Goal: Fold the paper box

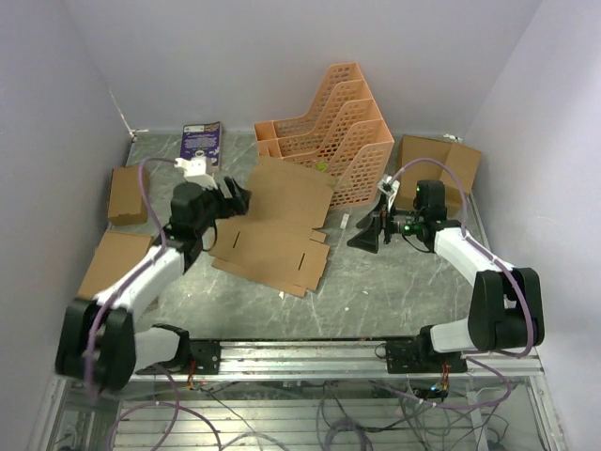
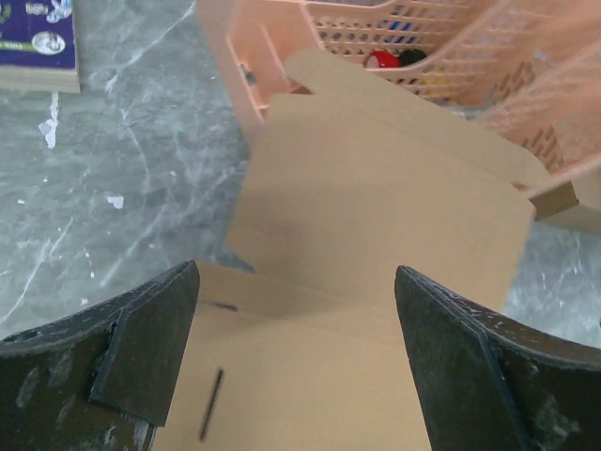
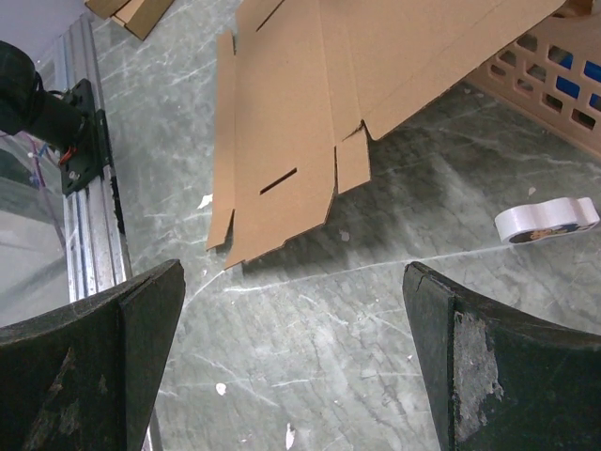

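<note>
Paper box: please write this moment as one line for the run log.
paper box: unfolded sheet on table | left claw: open, empty, over sheet's left edge | right claw: open, empty, right of sheet

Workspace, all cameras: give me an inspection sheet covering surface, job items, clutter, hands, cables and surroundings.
Surface: grey marbled table, white flecks.
Job's things: paper box, a flat unfolded die-cut sheet, its far flap tilted up by the rack.
Clutter: orange file rack, purple book, spare cardboard boxes at both sides, white tape roll.
Hands: left hand open over the sheet; right hand open over bare table, beside the sheet.
Cables: purple cables along both arms; loose wires below the rail.
Surroundings: lilac walls.
</note>
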Robot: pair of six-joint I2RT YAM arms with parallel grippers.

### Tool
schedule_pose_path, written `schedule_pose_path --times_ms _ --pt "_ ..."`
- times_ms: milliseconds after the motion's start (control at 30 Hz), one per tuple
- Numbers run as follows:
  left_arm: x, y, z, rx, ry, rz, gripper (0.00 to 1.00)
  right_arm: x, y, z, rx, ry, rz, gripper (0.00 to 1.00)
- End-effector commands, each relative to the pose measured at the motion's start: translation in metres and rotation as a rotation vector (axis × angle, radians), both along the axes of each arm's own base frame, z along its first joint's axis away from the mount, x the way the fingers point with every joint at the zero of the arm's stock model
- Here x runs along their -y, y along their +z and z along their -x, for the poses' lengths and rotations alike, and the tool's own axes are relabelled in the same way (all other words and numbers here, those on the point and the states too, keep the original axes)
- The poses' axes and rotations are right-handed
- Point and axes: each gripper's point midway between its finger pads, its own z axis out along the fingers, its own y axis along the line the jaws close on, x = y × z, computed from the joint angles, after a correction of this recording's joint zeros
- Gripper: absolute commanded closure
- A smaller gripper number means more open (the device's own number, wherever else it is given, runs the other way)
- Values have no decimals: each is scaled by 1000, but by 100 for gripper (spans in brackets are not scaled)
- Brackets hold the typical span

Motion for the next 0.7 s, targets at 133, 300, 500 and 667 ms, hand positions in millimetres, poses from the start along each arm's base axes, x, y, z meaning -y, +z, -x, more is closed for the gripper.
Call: schedule_pose_path --times_ms 133,300,500,667 --pt "29 -20 -63 -36 -371 274 13 -4 7 -6 36 25 -1 0" --pt "40 -41 -90 -77 -450 296 17 -3 5 -8 24 22 11 0" --pt "40 -70 -100 -155 -467 248 25 -4 6 -9 21 26 19 0" --pt "41 -77 -92 -176 -485 251 43 -5 7 -7 19 33 17 0"
